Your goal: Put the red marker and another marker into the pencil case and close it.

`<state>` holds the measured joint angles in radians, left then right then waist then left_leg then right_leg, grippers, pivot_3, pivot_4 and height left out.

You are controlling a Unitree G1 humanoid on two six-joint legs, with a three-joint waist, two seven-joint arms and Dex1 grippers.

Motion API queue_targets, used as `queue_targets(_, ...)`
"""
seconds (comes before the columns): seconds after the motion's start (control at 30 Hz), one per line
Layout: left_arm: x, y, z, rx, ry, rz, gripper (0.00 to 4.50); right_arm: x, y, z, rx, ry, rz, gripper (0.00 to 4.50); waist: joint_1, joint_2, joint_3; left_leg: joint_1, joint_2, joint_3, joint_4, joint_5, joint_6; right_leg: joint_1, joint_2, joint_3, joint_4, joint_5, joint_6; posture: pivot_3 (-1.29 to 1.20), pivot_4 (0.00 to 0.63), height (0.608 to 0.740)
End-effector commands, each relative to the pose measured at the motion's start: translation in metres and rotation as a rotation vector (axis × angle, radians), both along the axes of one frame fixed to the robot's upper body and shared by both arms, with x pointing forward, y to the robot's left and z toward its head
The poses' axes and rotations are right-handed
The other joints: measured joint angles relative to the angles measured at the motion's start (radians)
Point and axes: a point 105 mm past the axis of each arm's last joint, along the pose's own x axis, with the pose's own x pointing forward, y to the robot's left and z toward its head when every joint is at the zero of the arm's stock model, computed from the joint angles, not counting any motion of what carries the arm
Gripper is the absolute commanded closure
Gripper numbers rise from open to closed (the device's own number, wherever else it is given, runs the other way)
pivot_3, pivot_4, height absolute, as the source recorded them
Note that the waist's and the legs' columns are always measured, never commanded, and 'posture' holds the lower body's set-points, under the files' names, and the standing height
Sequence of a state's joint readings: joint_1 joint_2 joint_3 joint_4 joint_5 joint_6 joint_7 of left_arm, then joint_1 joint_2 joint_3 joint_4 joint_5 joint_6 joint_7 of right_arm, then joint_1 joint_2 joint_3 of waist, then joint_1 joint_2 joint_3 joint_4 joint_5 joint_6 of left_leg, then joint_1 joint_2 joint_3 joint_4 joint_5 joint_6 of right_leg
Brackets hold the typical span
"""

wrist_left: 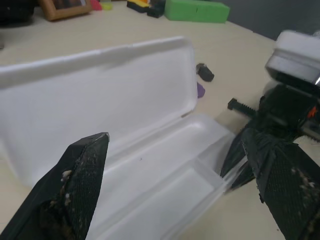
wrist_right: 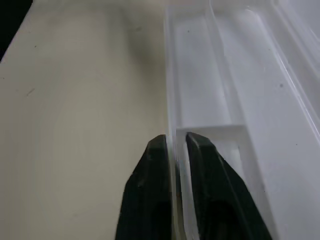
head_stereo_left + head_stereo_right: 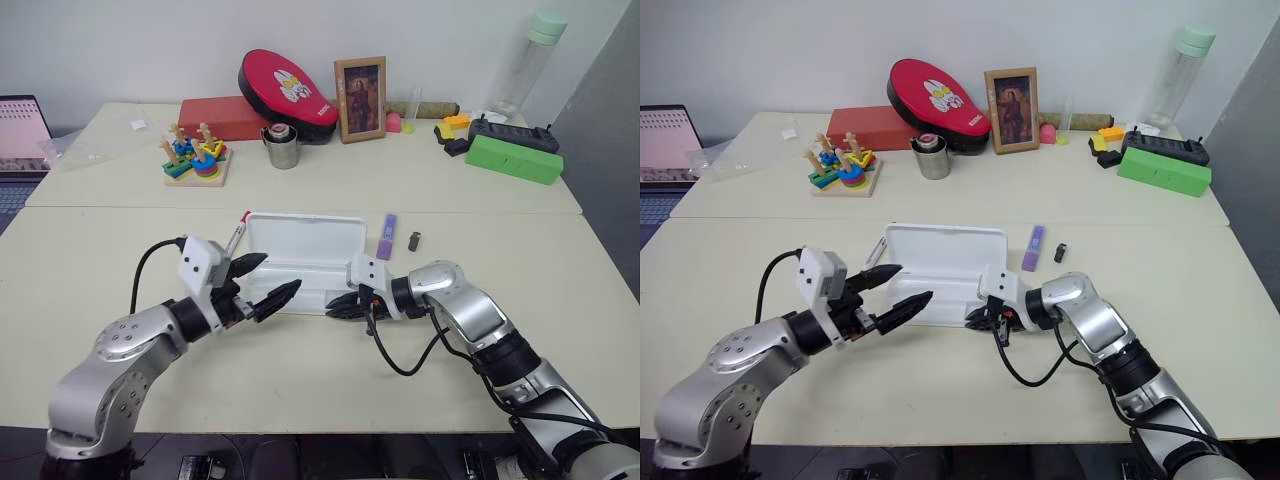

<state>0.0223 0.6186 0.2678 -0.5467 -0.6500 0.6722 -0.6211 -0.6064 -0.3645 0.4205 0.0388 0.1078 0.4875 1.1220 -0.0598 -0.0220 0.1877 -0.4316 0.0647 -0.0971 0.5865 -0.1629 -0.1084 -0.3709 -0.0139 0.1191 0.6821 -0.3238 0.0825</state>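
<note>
The pencil case (image 3: pixel 305 240) lies open in the middle of the table, its white lid standing up at the back and nothing in its tray (image 1: pixel 165 175). The red marker (image 3: pixel 237 236) rests on the table against the case's left rear corner. Another marker, the purple highlighter (image 3: pixel 387 237), lies just right of the lid. My left gripper (image 3: pixel 281 272) hangs open over the tray's left end, holding nothing. My right gripper (image 2: pixel 175 142) is at the tray's front right edge, its fingers slightly parted with the thin front wall (image 2: pixel 172 75) between them.
A small dark grey block (image 3: pixel 415 241) lies beside the highlighter. Along the back stand a red rabbit-print pouch (image 3: pixel 288 85), a photo frame (image 3: pixel 361 98), a metal cup (image 3: pixel 282 148), a wooden stacking toy (image 3: pixel 197 160), a green block (image 3: pixel 514 158) and a bottle (image 3: pixel 530 60).
</note>
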Motion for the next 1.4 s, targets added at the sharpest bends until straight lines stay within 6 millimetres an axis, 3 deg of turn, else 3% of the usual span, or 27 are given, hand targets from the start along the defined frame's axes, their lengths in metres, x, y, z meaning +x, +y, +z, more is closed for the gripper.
queue_targets(0.03,-0.001,0.040,0.012,0.051,-0.052,0.143,0.00,-0.001,-0.002,0.032,0.106,-0.030,0.015,2.73,0.000,0.000,0.000,0.000,0.000,0.000,0.000,0.000,0.000,0.000,0.000,0.000,0.000,0.000,0.000,0.00,0.150,0.740)
queue_targets(0.07,-0.001,0.046,0.013,0.061,-0.059,0.167,0.00,-0.001,-0.003,0.035,0.120,-0.025,0.013,2.51,0.001,0.000,0.000,0.000,0.000,0.000,0.000,0.000,0.000,0.000,0.000,0.000,0.000,0.000,0.000,0.00,0.150,0.740)
queue_targets(0.2,0.022,0.085,0.009,0.124,-0.058,0.370,0.00,0.004,-0.005,0.078,0.318,0.001,-0.006,1.48,0.004,0.000,0.000,0.000,0.000,0.000,0.001,0.000,0.000,0.001,0.000,0.000,-0.001,0.000,0.000,0.00,0.150,0.740)
queue_targets(0.4,0.053,0.085,-0.005,0.143,-0.032,0.386,0.00,0.014,-0.003,0.116,0.432,-0.065,-0.053,0.07,0.006,0.000,0.000,0.000,0.000,0.000,0.002,0.000,0.000,0.001,0.001,0.000,-0.001,0.000,0.001,0.00,0.150,0.740)
queue_targets(0.57,0.077,0.079,-0.026,0.154,0.023,0.381,0.00,0.017,-0.001,0.139,0.504,-0.135,-0.103,0.01,0.004,0.000,0.000,-0.001,0.000,-0.001,0.001,0.000,0.000,-0.001,0.001,-0.001,0.000,0.000,0.000,0.00,0.150,0.740)
queue_targets(0.67,0.088,0.078,-0.043,0.187,0.071,0.388,0.00,0.016,0.000,0.142,0.511,-0.146,-0.118,0.01,0.004,0.000,0.000,-0.001,0.000,-0.001,0.001,0.000,0.000,-0.001,0.001,-0.001,0.001,0.000,0.000,0.00,0.150,0.740)
queue_targets(0.9,0.105,0.074,-0.060,0.202,0.109,0.369,0.00,0.016,-0.005,0.148,0.528,-0.160,-0.148,0.01,0.006,0.000,0.000,-0.001,0.000,-0.003,0.002,0.000,0.000,0.000,0.001,-0.002,0.003,0.000,0.000,0.00,0.150,0.740)
queue_targets(1.4,0.113,0.086,-0.065,0.186,0.081,0.461,2.93,0.016,-0.005,0.154,0.554,-0.160,-0.139,0.00,0.003,0.001,0.000,0.000,0.000,-0.003,0.004,0.001,0.000,0.000,0.001,-0.002,0.008,0.000,0.000,0.00,0.150,0.740)
